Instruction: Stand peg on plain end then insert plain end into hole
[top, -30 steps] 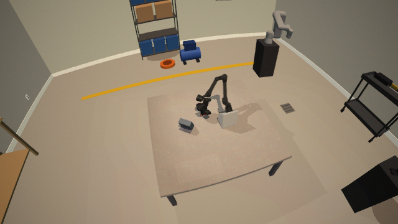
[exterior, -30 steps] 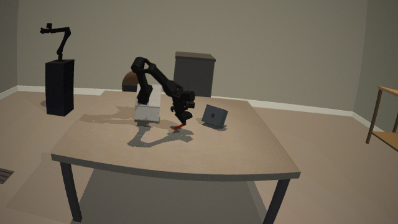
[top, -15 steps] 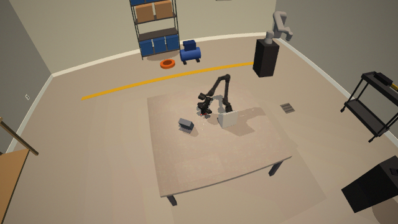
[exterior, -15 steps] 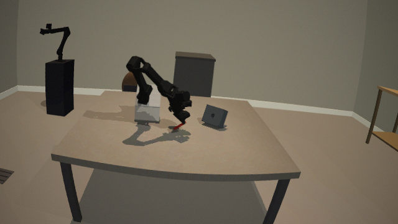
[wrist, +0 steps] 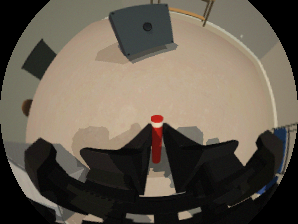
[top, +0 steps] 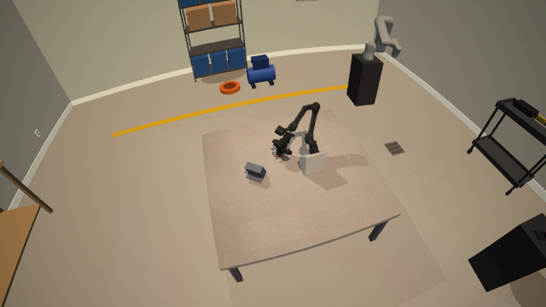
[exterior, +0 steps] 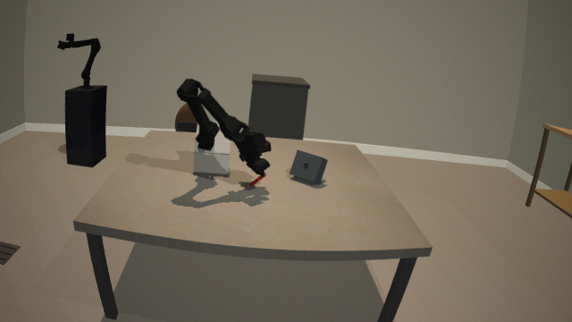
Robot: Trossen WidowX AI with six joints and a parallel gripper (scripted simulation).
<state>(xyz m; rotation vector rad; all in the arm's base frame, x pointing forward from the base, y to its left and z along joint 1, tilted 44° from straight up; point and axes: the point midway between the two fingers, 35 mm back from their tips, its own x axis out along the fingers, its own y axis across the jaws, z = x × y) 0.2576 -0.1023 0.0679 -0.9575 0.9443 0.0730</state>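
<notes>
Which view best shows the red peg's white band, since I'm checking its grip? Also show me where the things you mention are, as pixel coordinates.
The wrist view: the white band on the red cylindrical peg (exterior: 256, 181) (wrist: 157, 145) shows near its far end. The exterior view shows only a tilted red sliver; the top view, a red speck.

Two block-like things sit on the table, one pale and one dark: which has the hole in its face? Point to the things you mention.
The dark slate sloped panel (exterior: 315, 169) (wrist: 135, 32): a round dark hole shows in its face; the pale block (exterior: 212, 165) shows none.
</notes>
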